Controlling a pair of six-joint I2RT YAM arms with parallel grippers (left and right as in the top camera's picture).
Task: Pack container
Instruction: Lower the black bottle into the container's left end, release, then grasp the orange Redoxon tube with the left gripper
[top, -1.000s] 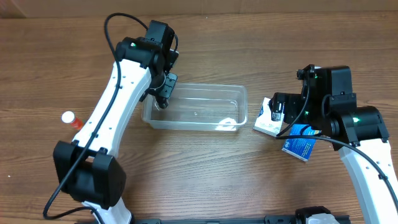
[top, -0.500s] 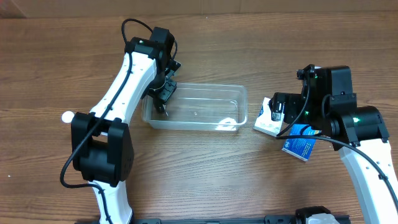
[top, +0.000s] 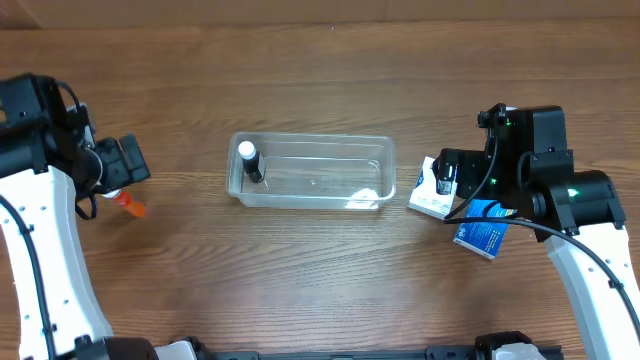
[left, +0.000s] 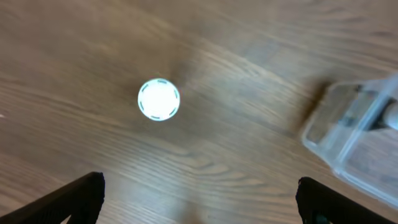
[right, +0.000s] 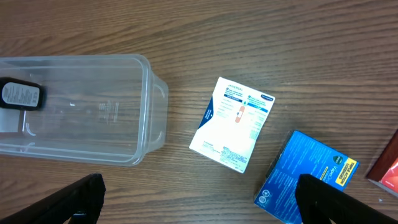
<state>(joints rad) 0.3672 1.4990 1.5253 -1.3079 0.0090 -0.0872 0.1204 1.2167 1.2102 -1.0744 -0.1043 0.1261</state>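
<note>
The clear container (top: 318, 182) lies at the table's middle, and a small dark bottle with a white cap (top: 247, 160) stands in its left end. My left gripper (top: 122, 172) hangs open at the far left, over an orange bottle (top: 130, 205). From the left wrist that bottle shows as a round white cap (left: 158, 99) ahead of the open left gripper (left: 199, 202), with the container (left: 354, 137) at the right edge. My right gripper (top: 446, 178) is open and empty to the right of the container (right: 81, 106). The dark bottle (right: 22, 94) lies at the frame's left.
A white bandage box (right: 233, 123) and a blue box (right: 305, 177) lie on the wood under the right arm, right of the container. A red item (right: 387, 168) shows at the frame's right edge. In the overhead view the white box (top: 430, 195) and blue box (top: 480, 232) are partly covered by the arm.
My left gripper opened, leaving the dark bottle standing in the container, and the left arm swung away to the far left over the orange bottle. The right arm has not moved.
</note>
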